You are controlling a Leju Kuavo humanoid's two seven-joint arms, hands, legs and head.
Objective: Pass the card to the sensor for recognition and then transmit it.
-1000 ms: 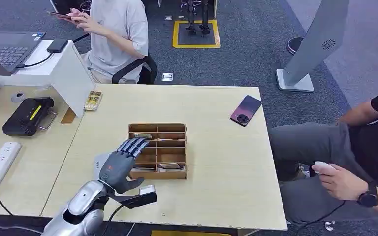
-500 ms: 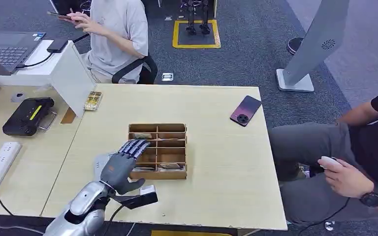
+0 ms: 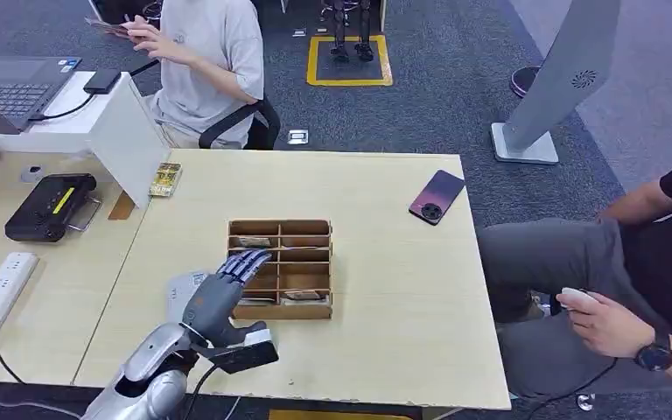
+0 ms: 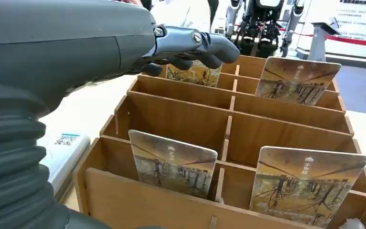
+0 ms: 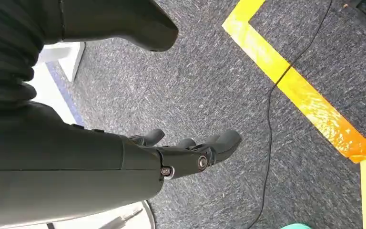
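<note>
Early stage. Our left hand [image 3: 214, 302] hovers over the wooden card box's [image 3: 281, 306] left side, near the tabletop's front edge, fingers [image 4: 205, 45] spread, holding nothing. Cards [image 4: 174, 162] stand in their compartments, none lifted. Scanning and handover remain. Right hand [image 5: 190, 152] hangs loosely curled, empty.

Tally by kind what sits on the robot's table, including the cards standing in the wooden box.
Cards: 4
Wooden box: 1
Sensor: 1
Phone: 1
Card pack: 1
Total: 8
</note>
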